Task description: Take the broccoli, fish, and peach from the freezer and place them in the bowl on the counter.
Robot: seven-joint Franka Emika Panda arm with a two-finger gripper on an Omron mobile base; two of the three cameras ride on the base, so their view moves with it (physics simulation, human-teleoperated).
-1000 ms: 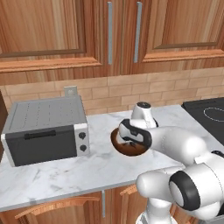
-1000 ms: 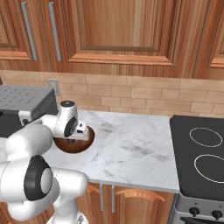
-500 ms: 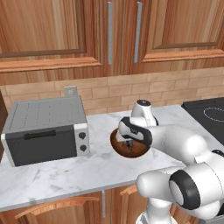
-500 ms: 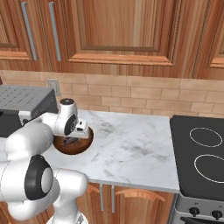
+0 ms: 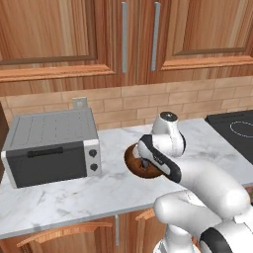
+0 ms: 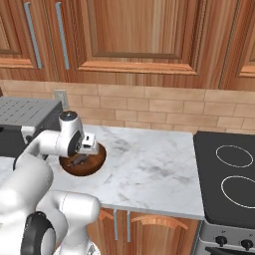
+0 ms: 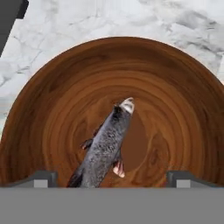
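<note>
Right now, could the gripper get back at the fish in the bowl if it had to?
Probably yes. The gripper hangs open right above the fish, which lies alone inside the bowl, with nothing over it or beside it.

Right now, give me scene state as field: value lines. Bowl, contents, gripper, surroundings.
bowl: brown wooden bowl, on the white marble counter
bowl contents: one dark grey fish lying inside
gripper: gripper open above the bowl, fingertips apart on either side of the fish, not touching it
beside bowl: grey toaster oven on the counter
far side: black stovetop
</note>
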